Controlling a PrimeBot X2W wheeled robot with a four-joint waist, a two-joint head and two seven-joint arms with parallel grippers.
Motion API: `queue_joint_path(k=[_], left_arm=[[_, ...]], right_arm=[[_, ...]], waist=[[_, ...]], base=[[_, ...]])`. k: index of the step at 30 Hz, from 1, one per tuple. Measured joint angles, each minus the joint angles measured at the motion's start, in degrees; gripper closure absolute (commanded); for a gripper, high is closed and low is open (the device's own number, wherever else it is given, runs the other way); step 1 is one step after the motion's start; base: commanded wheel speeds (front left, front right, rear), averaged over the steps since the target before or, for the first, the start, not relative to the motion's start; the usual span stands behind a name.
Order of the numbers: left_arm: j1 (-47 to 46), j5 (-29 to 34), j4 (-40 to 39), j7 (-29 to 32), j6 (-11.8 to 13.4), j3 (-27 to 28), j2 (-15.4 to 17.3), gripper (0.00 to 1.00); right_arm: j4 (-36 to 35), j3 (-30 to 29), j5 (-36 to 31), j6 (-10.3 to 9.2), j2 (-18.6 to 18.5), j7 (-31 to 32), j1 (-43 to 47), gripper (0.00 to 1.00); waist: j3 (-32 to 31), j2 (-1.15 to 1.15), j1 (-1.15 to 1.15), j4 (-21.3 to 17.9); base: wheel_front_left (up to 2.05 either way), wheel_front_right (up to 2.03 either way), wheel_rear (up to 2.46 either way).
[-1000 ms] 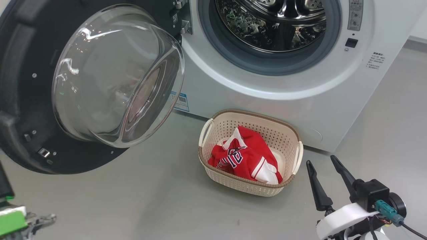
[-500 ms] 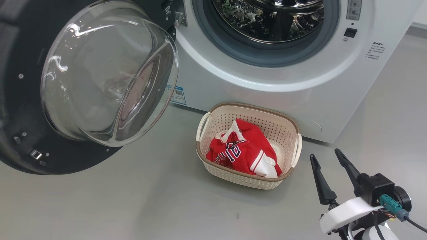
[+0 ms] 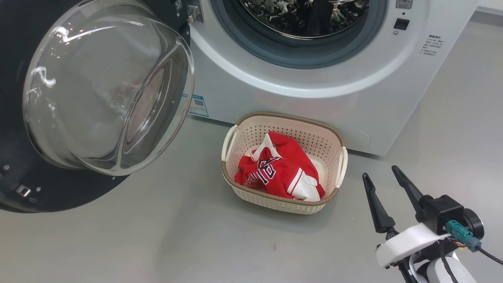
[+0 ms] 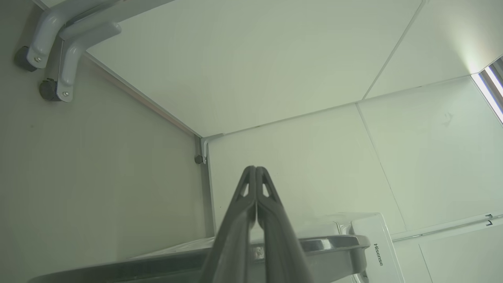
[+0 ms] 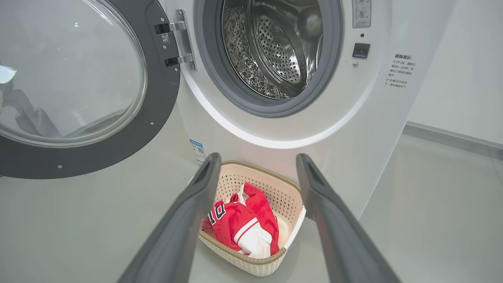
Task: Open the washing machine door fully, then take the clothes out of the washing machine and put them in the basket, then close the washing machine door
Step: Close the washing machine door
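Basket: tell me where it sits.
In the head view, the basket sits on the floor at centre, close before the washing machine, right of its open door.

My right gripper [image 3: 379,171], fingers spread, hangs over bare floor [image 3: 177,243] just right of the basket [image 3: 283,115]. The washing machine door [image 3: 59,196] stands wide at my left, its glass bowl [image 3: 106,86] bulging out above the floor. The drum [image 3: 306,15] mouth gapes above the basket, with free room in front.

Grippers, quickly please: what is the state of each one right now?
Left gripper: closed, fingers pressed together, holding nothing.
Right gripper: open, holding nothing.
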Motion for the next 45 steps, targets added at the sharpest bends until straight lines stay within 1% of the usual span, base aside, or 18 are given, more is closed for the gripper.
queue_joint_path(k=[8, 12, 16, 22, 30, 38, 41, 45], left_arm=[[-1.04, 0.64, 4.74, 4.23, 0.08, -3.86, 2.22, 1.00], [-1.44, 0.68, 6.70, 5.79, 0.07, -5.75, 2.37, 1.00], [-2.97, 0.67, 8.24, 6.04, -0.03, -5.71, 2.44, 1.00], [-3.40, 0.67, 10.27, 7.42, -0.94, -5.97, 3.05, 1.00], [-3.30, 0.64, 11.17, 11.27, -4.41, -7.47, 4.15, 1.00], [-2.60, 0.36, 10.91, 14.73, -8.29, -9.11, 3.98, 1.00], [-1.94, -0.12, 10.35, 16.25, -9.43, -9.69, 3.72, 1.00], [-1.03, -0.59, 9.24, 18.18, -10.15, -10.60, 3.60, 1.00]], right_arm=[[-0.09, -0.04, -0.01, 0.15, -0.10, 0.18, -0.56, 0.00], [-0.16, -0.47, -0.01, 0.13, -0.27, 0.16, -0.60, 0.00], [-0.15, -0.87, 0.00, 0.09, -0.46, 0.16, -0.62, 0.00], [-0.13, -0.97, 0.00, 0.09, -0.56, 0.15, -0.62, 0.00], [-0.11, -0.91, 0.05, 0.09, -0.56, 0.15, -0.62, 0.00], [0.03, -0.88, 0.11, 0.09, -0.48, 0.15, -0.63, 0.00], [0.30, -0.88, 0.15, 0.09, -0.47, 0.05, -0.63, 0.00], [0.35, -0.88, 0.16, 0.09, -0.37, -0.08, -0.63, 0.00]], waist=[[0.89, 0.00, 0.00, -1.79], [1.53, 0.00, 0.00, -2.34], [1.77, 0.00, 0.00, -2.51], [1.82, 0.00, 0.00, -2.48], [1.74, 0.00, 0.00, -2.34], [1.65, 0.00, 0.00, -2.25], [1.45, 0.00, 0.00, -2.19], [1.21, 0.00, 0.00, -2.10]], base=[[0.00, 0.00, 0.00], [0.00, 0.00, 0.00], [0.00, 0.00, 0.00], [0.00, 0.00, 0.00], [0.00, 0.00, 0.00], [0.00, 0.00, 0.00], [0.00, 0.00, 0.00], [0.00, 0.00, 0.00]])
